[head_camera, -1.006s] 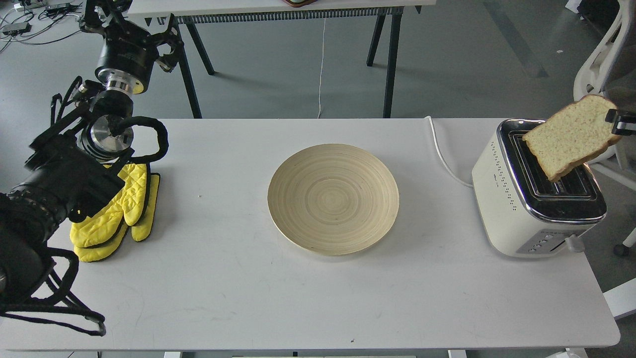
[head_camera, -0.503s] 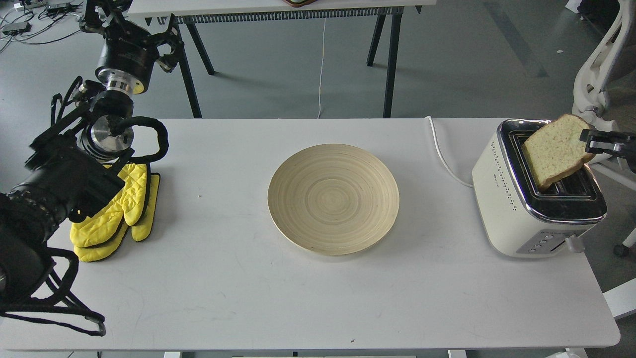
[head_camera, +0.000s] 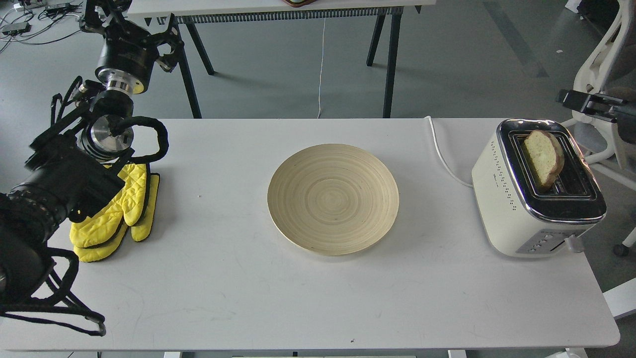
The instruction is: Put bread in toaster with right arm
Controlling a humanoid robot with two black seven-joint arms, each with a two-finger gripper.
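at the upper left of the frame the left end effector is dark and tangled in cables, so i cannot tell whether its fingers are apart or together; its arm has not moved and rests beside the yellow oven mitts at the left edge of the counter. in the middle of the frame the pale wooden plate lies bare, as it did a second ago. a white cord runs from the counter's back edge toward the toaster, which sits at the right of the frame.

the change is all on that right side. half a second ago the bread leaned tilted over the toaster's chrome top, pinched at its upper corner. now it stands nearly upright in the slot nearer the frame's left, its rounded crust above the rim and its lower part sunk inside. the right end effector has let go and pulled up to the upper right edge of the frame, well apart from the slice and holding nothing; it is seen side-on and i cannot tell how far its fingers are parted.

by my reading the placement is essentially done: the slice is released and seated in the slot, though it has not been pressed down.
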